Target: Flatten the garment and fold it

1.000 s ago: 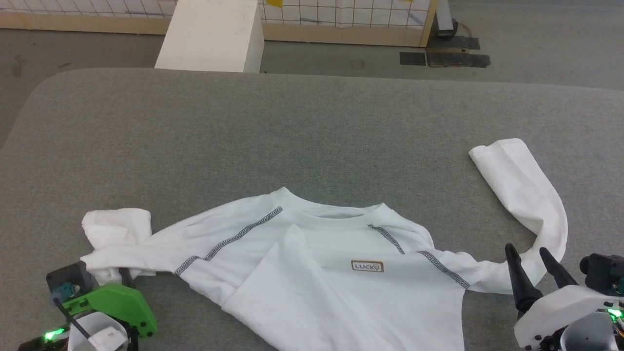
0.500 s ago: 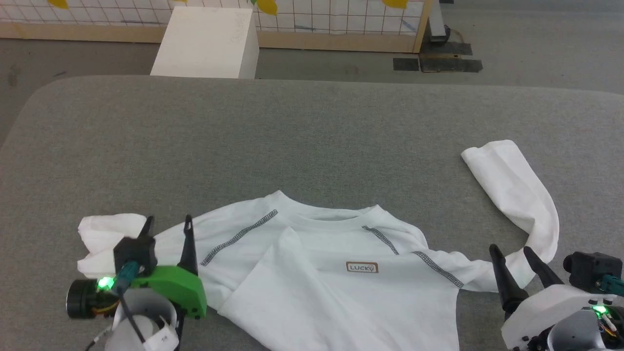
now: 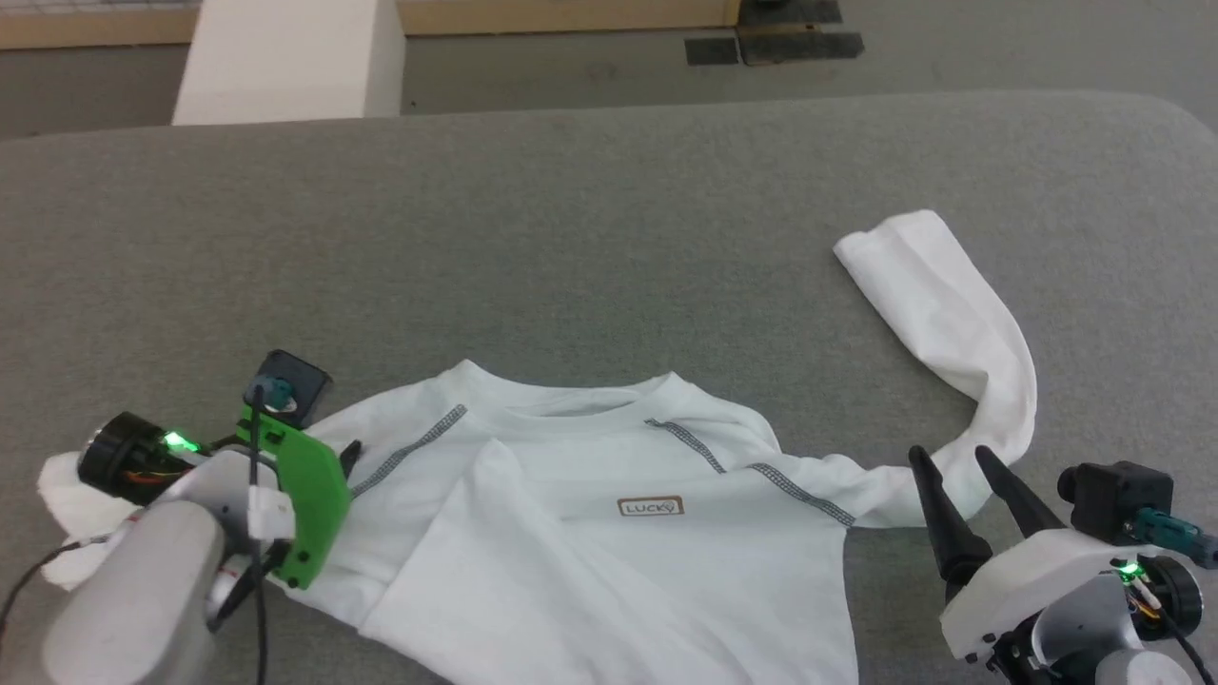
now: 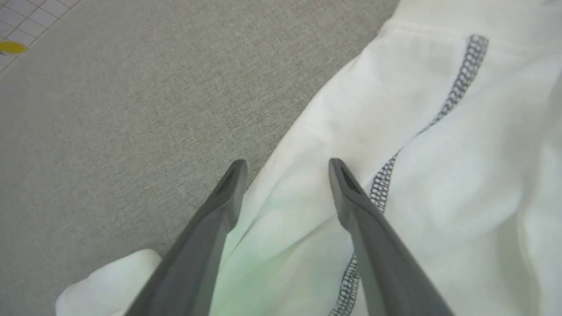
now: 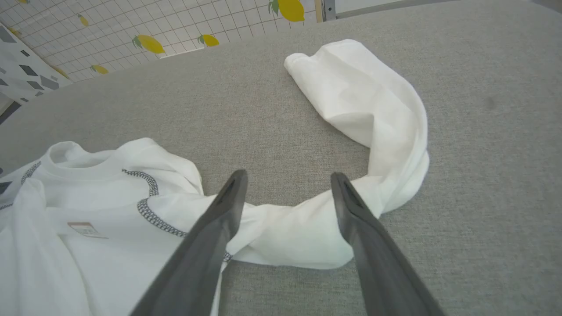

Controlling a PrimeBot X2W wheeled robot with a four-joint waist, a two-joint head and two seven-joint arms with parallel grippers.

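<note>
Open jaws wait at both sleeves of the garment (image 3: 571, 571), which lies front-up on the grey tabletop (image 3: 609, 238).
Left jaws hover over the bunched sleeve (image 4: 285, 206) and right jaws over the curled sleeve (image 5: 377, 114), likely to pull each straight.

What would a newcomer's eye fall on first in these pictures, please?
The white garment lies crumpled on the grey table, one sleeve curling away at the right. Both grippers are open: the left gripper poised over the shoulder seam, the right gripper over that sleeve's upper part.
</note>
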